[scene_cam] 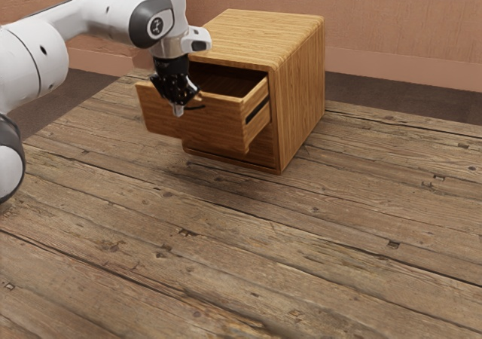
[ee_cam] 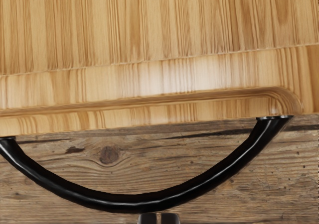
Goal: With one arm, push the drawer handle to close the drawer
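Note:
My gripper (scene_cam: 178, 111) is at the outer side of the drawer front (scene_cam: 215, 126), pointing down, its fingers shut together. The wooden drawer stands pulled out of the cabinet (scene_cam: 303, 90), its dark inside showing. Part of the black handle (scene_cam: 195, 107) shows beside the fingertips. In the wrist view the handle (ee_cam: 124, 200) bows out from the wood in a wide arc. The tips of my gripper (ee_cam: 158, 219) lie just beyond the middle of this arc, close together with nothing between them; whether they touch the handle I cannot tell.
Another wooden front (scene_cam: 260, 155) lies below the pulled-out drawer. The cabinet stands on a plank table (scene_cam: 226, 233), with a pinkish wall (scene_cam: 399, 22) behind. My arm reaches in from the exterior view's upper left.

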{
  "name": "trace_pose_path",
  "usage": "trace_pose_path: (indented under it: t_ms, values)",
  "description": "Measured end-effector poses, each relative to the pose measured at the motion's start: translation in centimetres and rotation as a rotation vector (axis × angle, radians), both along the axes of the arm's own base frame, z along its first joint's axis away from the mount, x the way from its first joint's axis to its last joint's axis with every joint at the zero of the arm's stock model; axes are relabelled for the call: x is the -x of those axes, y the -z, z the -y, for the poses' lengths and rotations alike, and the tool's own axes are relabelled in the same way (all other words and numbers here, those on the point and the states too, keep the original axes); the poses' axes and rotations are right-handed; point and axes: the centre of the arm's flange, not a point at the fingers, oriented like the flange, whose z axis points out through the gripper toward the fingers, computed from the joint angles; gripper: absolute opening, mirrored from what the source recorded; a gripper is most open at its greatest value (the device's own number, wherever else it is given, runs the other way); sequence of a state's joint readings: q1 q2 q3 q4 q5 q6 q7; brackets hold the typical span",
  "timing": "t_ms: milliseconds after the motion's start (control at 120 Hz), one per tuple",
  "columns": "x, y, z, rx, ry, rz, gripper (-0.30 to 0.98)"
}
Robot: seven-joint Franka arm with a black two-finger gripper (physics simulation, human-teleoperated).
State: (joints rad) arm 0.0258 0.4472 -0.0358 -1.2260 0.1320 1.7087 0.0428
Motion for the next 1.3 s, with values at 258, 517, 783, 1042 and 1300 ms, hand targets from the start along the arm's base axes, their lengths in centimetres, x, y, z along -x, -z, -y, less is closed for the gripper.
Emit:
trace_pose_path:
  t_ms: [258,517,783,1042,1300]
  values:
    - [-2.1,2.3,1.8,0.003,0.028,-0.042,-0.1]
    - [-2.8,1.1,1.5,0.001,0.024,-0.019,-0.09]
    - [-4.2,1.1,0.5,-0.008,0.014,0.033,-0.1]
    - [-5.2,0.7,-1.1,-0.026,0.001,0.12,-0.1]
    - [-6.6,1.4,-0.8,0.006,0.009,0.198,-0.1]
